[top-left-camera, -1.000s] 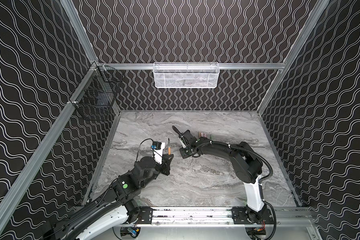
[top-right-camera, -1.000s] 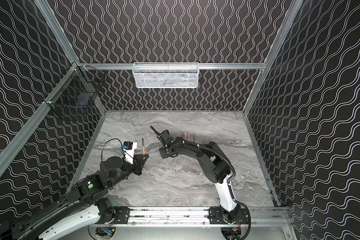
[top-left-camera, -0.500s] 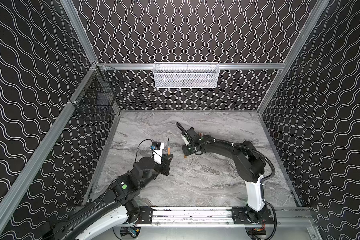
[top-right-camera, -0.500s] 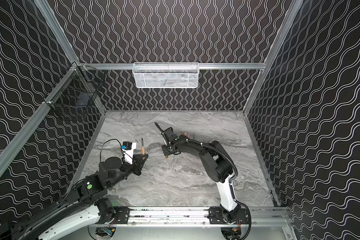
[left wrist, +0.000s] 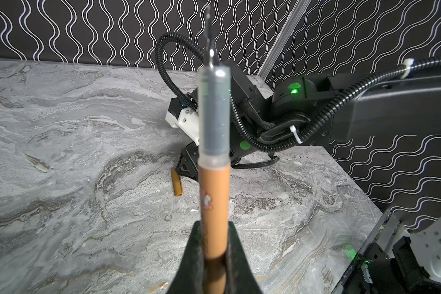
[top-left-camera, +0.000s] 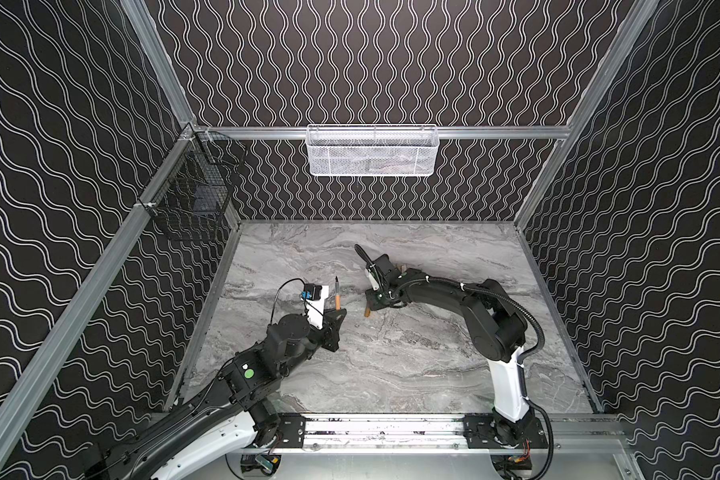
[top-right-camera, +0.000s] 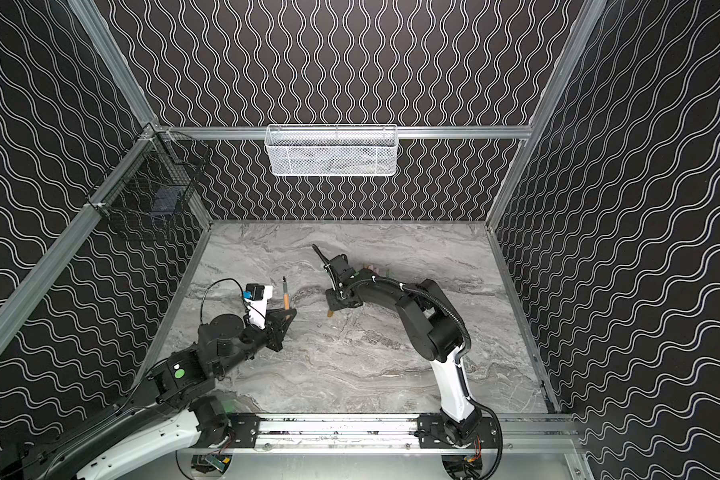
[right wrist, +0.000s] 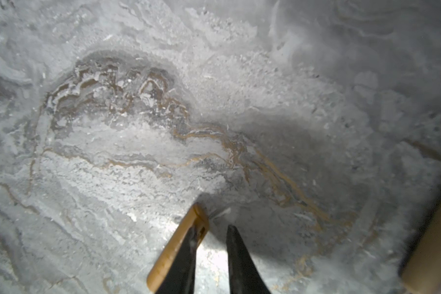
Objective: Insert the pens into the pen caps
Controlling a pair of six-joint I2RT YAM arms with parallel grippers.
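Pen cap [right wrist: 173, 245] partly hidden behind right jaws; pen [left wrist: 214, 193] tip blurred.

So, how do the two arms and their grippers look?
Both arms are black with white base links. The left arm bears a green round sticker; the right arm carries a black corrugated hose fixed with a white zip tie. The left gripper and right gripper have slim, black, pointed fingers.

Grey veined marble-look table [top-left-camera: 412, 374]: smooth, soft sheen under the light. Slim tan-orange pen [left wrist: 214, 203]: matt barrel with one scuffed spot, frosted translucent plastic above it. Left hand [left wrist: 214, 226]: matt black, coarse-edged plastic. Short tan-orange pen cap [right wrist: 168, 254]: smooth and slightly glossy. White mesh basket [top-left-camera: 373, 151] and silvery frame rail [top-left-camera: 495, 132]: metal, the rail brushed.
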